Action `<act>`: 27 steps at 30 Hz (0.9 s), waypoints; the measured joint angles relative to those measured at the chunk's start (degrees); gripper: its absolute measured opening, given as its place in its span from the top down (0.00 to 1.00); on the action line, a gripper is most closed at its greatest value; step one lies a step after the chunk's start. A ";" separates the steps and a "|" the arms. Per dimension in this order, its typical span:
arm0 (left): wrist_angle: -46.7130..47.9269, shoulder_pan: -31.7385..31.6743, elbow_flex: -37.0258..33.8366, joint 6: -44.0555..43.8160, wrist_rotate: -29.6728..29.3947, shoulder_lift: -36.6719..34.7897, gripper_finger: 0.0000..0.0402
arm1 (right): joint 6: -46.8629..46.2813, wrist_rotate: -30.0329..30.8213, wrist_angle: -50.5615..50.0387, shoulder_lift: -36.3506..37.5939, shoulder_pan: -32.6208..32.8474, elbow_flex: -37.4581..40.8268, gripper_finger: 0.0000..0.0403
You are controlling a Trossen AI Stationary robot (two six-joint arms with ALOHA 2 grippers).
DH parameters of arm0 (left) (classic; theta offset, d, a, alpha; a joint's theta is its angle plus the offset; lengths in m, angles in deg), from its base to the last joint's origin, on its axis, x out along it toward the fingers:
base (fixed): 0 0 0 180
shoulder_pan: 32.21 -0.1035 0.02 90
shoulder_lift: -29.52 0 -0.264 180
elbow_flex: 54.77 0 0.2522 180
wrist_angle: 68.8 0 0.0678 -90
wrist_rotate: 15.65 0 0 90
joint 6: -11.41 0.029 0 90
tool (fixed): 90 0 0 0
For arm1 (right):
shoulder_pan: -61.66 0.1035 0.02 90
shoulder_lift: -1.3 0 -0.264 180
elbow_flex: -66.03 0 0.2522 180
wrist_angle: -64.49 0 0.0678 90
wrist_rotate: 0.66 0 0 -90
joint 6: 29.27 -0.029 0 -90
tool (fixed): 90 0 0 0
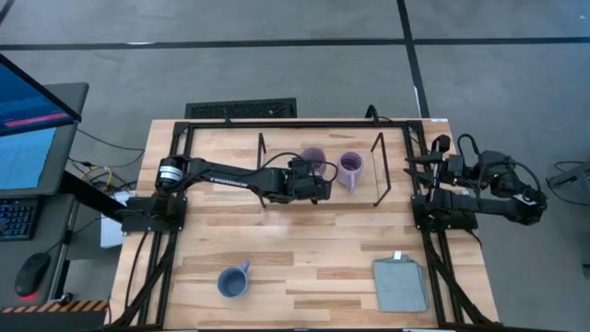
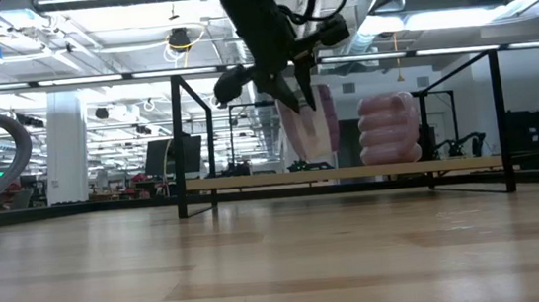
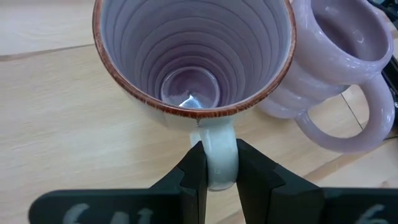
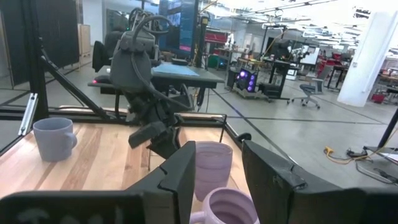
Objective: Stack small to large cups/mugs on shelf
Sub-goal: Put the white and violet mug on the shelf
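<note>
Three mugs are in view. Landmark: the shelf (image 1: 318, 198), a low board with black wire frames at both ends. The held mug (image 1: 313, 157), light purple with a reddish-brown rim and ribbed inside, hangs tilted above the shelf, clear of the board in the low view. The left end effector (image 3: 214, 180) is clamped on its handle. The ribbed mug (image 1: 350, 170), light purple, stands on the shelf just beside the held mug, toward the right frame. The blue mug (image 1: 232, 280) stands off the shelf on the surface (image 1: 304, 254), well apart at the front. A grey cloth (image 1: 400, 284) lies off the shelf, front right. The right end effector (image 4: 214, 163) waits beyond the right frame, fingers apart.
</note>
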 joint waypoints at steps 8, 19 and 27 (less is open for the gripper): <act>-0.81 -0.07 -0.02 0.36 1.26 2.00 0.88 | -0.06 -0.02 -0.08 0.00 0.00 0.02 0.62; -0.81 -0.55 0.00 0.55 2.63 1.94 0.88 | -0.06 -0.02 -0.06 0.00 0.02 0.02 0.62; -0.83 -0.61 0.00 0.26 3.13 1.94 0.86 | -0.06 -0.02 -0.04 0.02 0.01 0.02 0.61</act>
